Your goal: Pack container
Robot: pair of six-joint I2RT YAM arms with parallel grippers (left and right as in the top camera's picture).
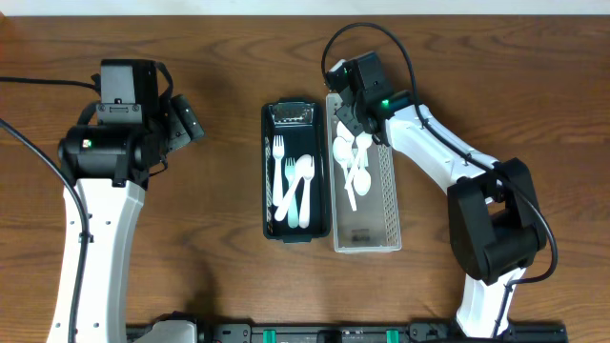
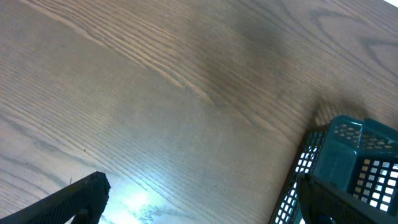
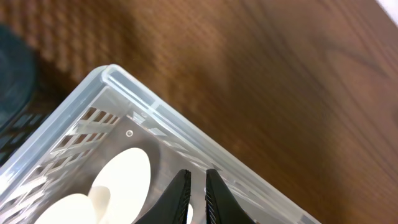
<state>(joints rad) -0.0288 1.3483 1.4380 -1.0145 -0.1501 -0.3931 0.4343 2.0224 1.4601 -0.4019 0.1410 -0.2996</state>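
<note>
A dark teal basket [image 1: 266, 171] holds white forks [image 1: 278, 162] and white spoons [image 1: 303, 181]. Beside it on the right, a clear basket [image 1: 389, 191] holds several white spoons [image 1: 355, 162]. My right gripper [image 1: 348, 122] hangs over the far end of the clear basket [image 3: 143, 99]. Its fingers [image 3: 198, 177] are almost closed, with a sliver of white spoon between them, above other spoons [image 3: 124, 174]. My left gripper [image 1: 186, 119] is open and empty [image 2: 199, 199] over bare table, left of the teal basket [image 2: 348, 143].
Both baskets stand side by side mid-table on the brown wooden table [image 1: 191, 38]. Black cables run from both arms at the left edge and the back.
</note>
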